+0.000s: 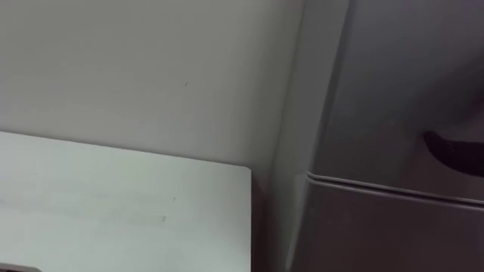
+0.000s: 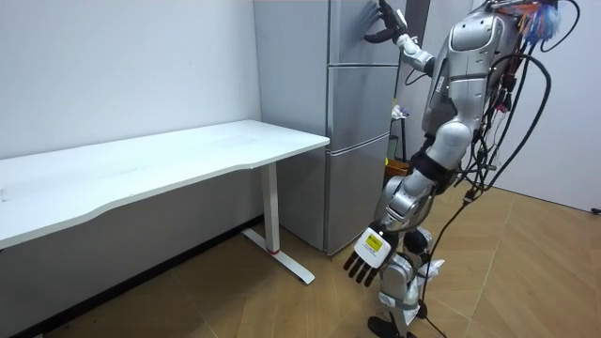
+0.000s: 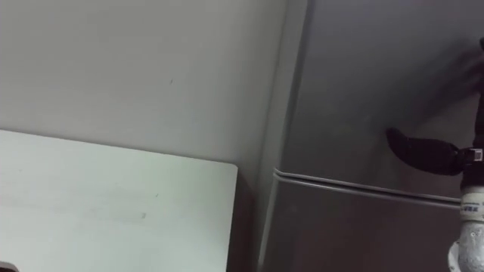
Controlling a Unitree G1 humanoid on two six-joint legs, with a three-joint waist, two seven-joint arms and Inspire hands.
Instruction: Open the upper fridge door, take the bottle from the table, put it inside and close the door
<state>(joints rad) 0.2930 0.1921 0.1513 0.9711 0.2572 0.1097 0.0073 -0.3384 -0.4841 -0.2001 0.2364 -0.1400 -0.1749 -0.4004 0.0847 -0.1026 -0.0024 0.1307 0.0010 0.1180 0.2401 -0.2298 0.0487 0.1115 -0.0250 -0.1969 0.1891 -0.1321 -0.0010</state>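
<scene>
Eye views: the smooth, flat grey upper fridge door point(image 3: 363, 75) carries the dark right hand point(image 3: 423, 151) just above the door seam; its grip cannot be told. A matte white table point(image 3: 113, 211) lies well to its left.
Room view: the right arm is raised and the left hand point(image 2: 368, 253) hangs low, fingers loosely spread, empty. The bottle's place cannot be told.

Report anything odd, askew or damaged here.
Nothing stands out. The fridge doors look shut and level, the table looks undamaged, the right hand is at the upper door, the left hand hangs open.
</scene>
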